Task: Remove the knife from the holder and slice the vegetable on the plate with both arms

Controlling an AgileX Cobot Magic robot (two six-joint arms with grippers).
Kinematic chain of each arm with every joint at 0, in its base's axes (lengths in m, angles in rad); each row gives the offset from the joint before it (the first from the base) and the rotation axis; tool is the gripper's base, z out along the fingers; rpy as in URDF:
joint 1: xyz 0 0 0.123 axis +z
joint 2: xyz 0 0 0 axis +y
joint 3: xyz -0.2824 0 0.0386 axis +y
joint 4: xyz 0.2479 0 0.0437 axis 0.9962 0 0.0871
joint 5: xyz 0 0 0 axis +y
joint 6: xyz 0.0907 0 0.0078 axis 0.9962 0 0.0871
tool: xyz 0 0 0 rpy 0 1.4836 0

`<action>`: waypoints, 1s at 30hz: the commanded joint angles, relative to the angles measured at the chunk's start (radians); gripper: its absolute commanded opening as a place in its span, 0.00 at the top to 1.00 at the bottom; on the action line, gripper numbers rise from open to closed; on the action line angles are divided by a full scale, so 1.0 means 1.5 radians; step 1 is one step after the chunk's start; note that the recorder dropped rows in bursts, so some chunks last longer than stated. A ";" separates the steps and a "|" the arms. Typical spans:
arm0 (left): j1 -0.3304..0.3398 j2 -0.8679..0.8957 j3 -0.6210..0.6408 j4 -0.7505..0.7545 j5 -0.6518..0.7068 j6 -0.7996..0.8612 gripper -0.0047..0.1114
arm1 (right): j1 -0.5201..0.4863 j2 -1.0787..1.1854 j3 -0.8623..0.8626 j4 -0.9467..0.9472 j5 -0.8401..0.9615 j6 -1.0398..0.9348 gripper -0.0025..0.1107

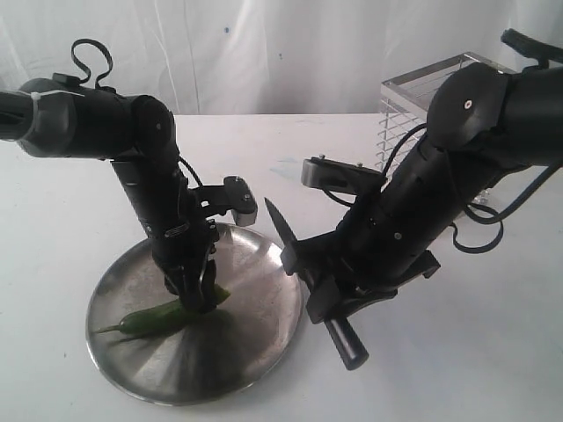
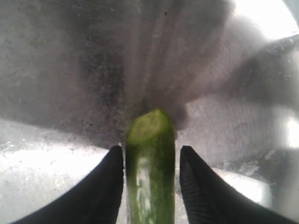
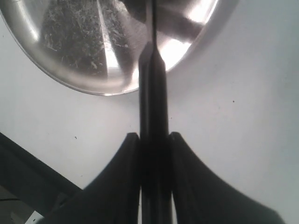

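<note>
The green vegetable [image 1: 149, 321] lies on the steel plate [image 1: 255, 264], its thin stem toward the plate's left rim. My left gripper [image 1: 195, 294] stands over its thicker end. In the left wrist view the vegetable [image 2: 149, 163] runs between the jaws of the left gripper [image 2: 151, 151] and shows a pale cut end. One finger touches it, the other stands a little apart, so the jaws are open. My right gripper [image 1: 321, 294] is shut on the black handle of the knife [image 1: 283, 230], just off the plate's right rim, blade pointing up and back. The right wrist view shows the knife [image 3: 153, 93] clamped in the right gripper [image 3: 154, 137].
The chrome wire holder [image 1: 413, 101] stands at the back right, behind my right arm. A white cloth covers the table [image 1: 457, 369], and a white backdrop hangs behind. The plate [image 3: 70, 42] sits behind the knife's blade in the right wrist view.
</note>
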 commanded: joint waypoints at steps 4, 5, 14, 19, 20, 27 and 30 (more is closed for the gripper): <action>0.002 -0.021 -0.004 -0.008 -0.010 -0.010 0.40 | 0.000 -0.008 0.003 -0.003 0.018 0.017 0.98; 0.002 -0.027 -0.008 -0.008 -0.003 -0.011 0.39 | 0.000 -0.008 0.003 -0.003 0.019 0.017 0.98; 0.002 -0.160 -0.043 0.049 0.060 -0.184 0.68 | 0.041 -0.009 0.003 -0.015 0.029 0.057 0.98; 0.002 -0.227 -0.043 0.049 0.099 -0.198 0.96 | 0.146 -0.009 0.003 -0.038 -0.015 0.098 0.98; 0.002 -0.233 -0.043 0.049 0.104 -0.206 0.96 | 0.165 -0.009 0.003 -0.069 -0.039 0.130 0.98; 0.002 -0.254 0.013 0.009 0.058 -0.212 0.96 | 0.221 0.005 0.003 -0.258 -0.043 0.387 0.98; 0.013 -0.258 0.076 -0.091 -0.029 -0.132 0.96 | 0.238 0.006 0.003 -0.229 -0.053 0.387 0.98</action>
